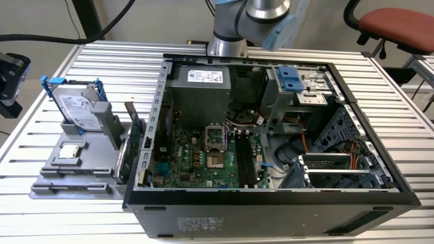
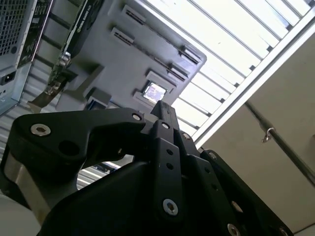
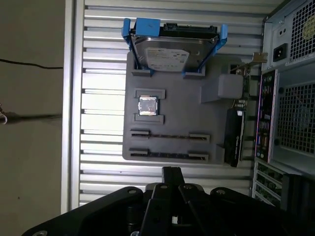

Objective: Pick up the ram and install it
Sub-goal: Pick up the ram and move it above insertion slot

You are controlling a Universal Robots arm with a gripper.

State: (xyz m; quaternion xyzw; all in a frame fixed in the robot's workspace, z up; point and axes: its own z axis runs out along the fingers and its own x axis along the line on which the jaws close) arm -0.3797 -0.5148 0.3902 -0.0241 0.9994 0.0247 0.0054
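Observation:
Two ram sticks stand on edge in slots of the grey holder (image 3: 172, 98). One ram stick (image 3: 167, 155) is closer to the gripper than the other (image 3: 170, 135). In the first wrist view my gripper (image 3: 171, 171) (image 2: 164, 109) hangs high above the holder, just off its ram end. Its black fingers are pressed together and hold nothing. The open computer case (image 1: 271, 201) lies on the table, and the black memory slots (image 1: 245, 160) on its green motherboard are bare.
The holder also carries a silver hard drive in blue brackets (image 3: 172, 54), a small square processor (image 3: 148, 105) and a dark card standing on edge (image 3: 234, 137). The case stands beside the holder on the slatted metal table (image 1: 40, 218). A red chair (image 1: 397, 23) is at the back.

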